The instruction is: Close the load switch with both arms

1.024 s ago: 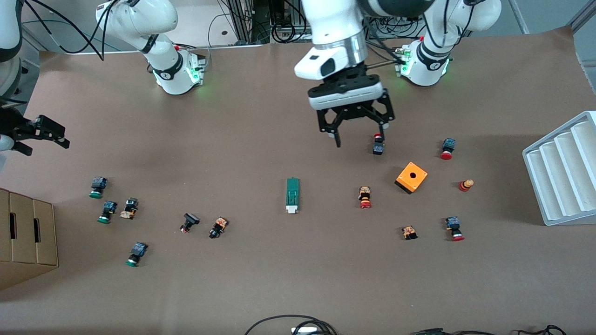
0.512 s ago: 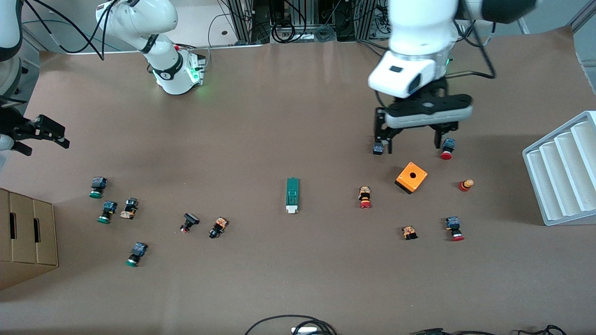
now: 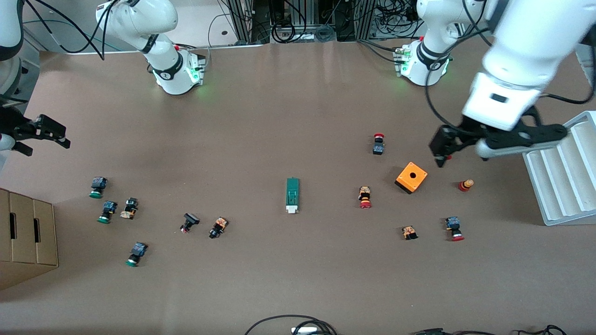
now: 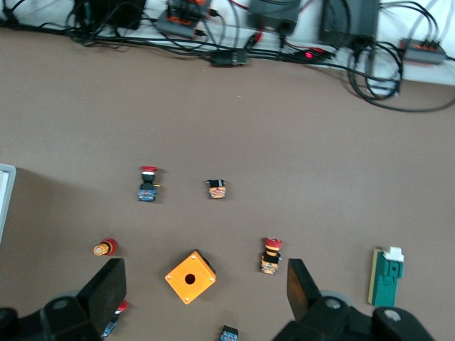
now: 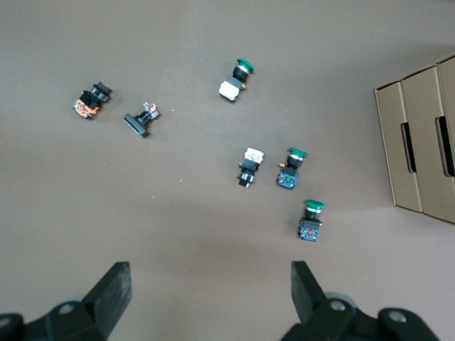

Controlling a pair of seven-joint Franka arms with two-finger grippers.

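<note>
Load switch (image 3: 292, 196) lies mid-frame on the counter (image 3: 279, 116); left tool (image 3: 503, 142), upper right, and right tool (image 3: 35, 135), left edge, both spread, empty.

Place: a robotics lab bench.
Table (image 3: 279, 288): brown paper cover, two white arm bases bolted along one edge.
Cables (image 3: 288, 28): tangled around aluminium framing.
Parts: scattered push buttons (image 3: 107, 211), white tray rack (image 3: 565, 186).
</note>
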